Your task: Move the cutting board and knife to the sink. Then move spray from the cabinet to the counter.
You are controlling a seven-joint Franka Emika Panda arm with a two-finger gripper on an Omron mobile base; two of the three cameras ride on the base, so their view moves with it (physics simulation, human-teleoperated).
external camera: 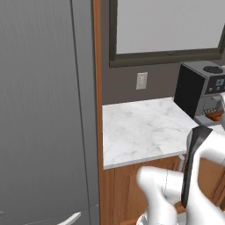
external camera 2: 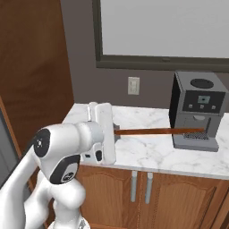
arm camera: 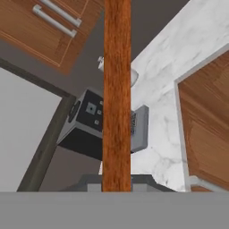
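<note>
We have the gripper clamped on the cutting board, held edge-on; swinging it could clip the coffee machine nearby.

The arm is glossy white all over, built from fat rounded links that look like moulded plastic shells. Each joint gets a dark grey, nearly black cap or band: 1 round cap up on the shoulder-like link, and an oval dark patch on the link below it. The hand is a flat white block with rounded corners and a small dark dot low on its side. In the left base view a long black strip runs down 1 white link.
</note>
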